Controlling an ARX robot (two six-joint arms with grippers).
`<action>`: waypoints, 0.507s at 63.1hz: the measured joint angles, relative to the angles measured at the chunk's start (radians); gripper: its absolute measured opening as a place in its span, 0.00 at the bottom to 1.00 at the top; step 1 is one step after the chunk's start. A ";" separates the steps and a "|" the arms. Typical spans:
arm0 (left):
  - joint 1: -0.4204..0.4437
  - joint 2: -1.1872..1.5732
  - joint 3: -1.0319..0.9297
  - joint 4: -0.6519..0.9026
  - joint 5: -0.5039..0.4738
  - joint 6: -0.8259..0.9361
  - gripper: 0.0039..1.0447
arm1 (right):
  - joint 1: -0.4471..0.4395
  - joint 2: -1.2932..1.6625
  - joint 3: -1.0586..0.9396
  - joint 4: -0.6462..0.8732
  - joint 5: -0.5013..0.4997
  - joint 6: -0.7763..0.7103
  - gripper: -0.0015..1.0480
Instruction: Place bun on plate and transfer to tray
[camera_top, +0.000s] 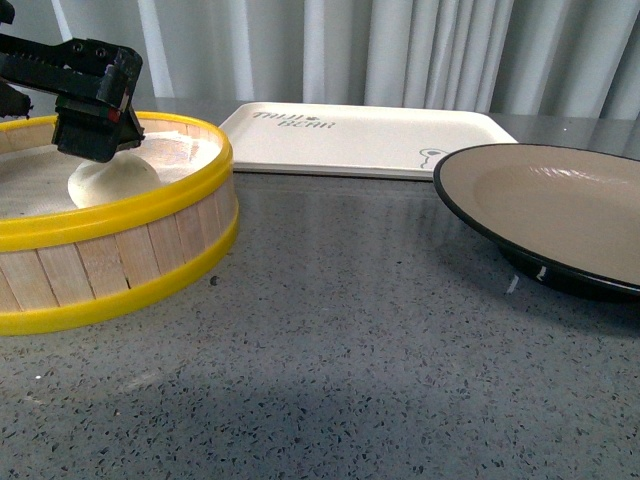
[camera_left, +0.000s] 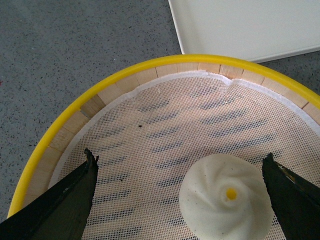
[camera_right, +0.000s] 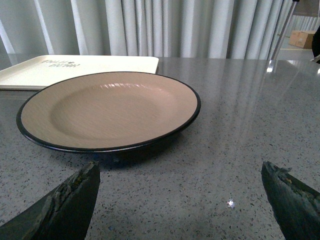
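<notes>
Left wrist view: bun (camera_left: 226, 202), white, swirled, yellow-dotted, on woven liner inside wooden steamer basket (camera_left: 75, 122); swirl hidden from front view.
Left fingers (camera_left: 65, 200): spread wide, straddling bun from above, gripping nothing.
Right fingers (camera_right: 65, 200): parted, low over speckled tabletop (camera_right: 240, 125), facing glossy beige plate (camera_right: 110, 107).
Tray (camera_top: 360, 135): cream, flat, lettered, beyond plate.

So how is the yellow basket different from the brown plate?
The basket has tall wooden walls with yellow rims; the plate is shallow, beige inside with a black rim. The basket holds a white bun; the plate is empty. The basket sits at the left, the plate at the right. Both are round and rest on the grey table.
</notes>
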 joint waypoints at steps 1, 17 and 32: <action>0.000 0.002 -0.001 0.000 0.000 0.003 0.94 | 0.000 0.000 0.000 0.000 0.000 0.000 0.92; -0.001 0.019 -0.013 0.017 -0.020 0.051 0.94 | 0.000 0.000 0.000 0.000 0.000 0.000 0.92; 0.000 0.023 -0.019 0.018 -0.019 0.066 0.94 | 0.000 0.000 0.000 0.000 0.000 0.000 0.92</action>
